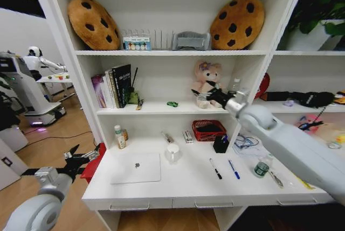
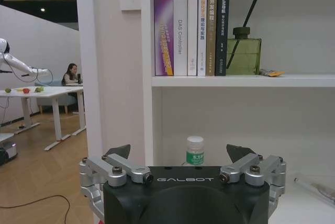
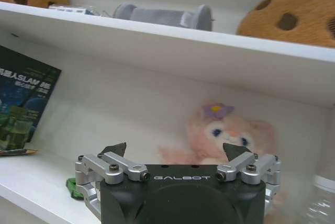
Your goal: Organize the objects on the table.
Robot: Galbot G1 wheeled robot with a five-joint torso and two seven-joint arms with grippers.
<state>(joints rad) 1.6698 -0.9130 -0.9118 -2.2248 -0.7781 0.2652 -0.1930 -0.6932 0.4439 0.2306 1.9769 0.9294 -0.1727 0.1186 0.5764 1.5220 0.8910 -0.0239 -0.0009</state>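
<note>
On the white table [image 1: 183, 188] lie a thin silver laptop [image 1: 136, 167], a white mug [image 1: 172, 151], two pens [image 1: 215, 169] [image 1: 233, 169] and small bottles [image 1: 119, 136]. A tiny green toy car [image 1: 172, 103] [image 3: 73, 187] sits on the shelf above. My right gripper [image 1: 207, 95] [image 3: 174, 149] is raised to that shelf, open and empty, in front of the pink plush bear [image 3: 225, 132] and right of the car. My left gripper [image 1: 73, 161] [image 2: 178, 153] hangs open off the table's left end, facing a white-capped bottle [image 2: 195, 150].
A red basket [image 1: 208, 129], a black pen holder [image 1: 220, 143], glasses [image 1: 245, 142] and a small green jar occupy the table's right half. Books [image 1: 113, 86] [image 2: 188, 25] and a green diffuser bottle [image 2: 243, 54] stand on the shelf. A red object [image 1: 92, 169] sits by the table's left end.
</note>
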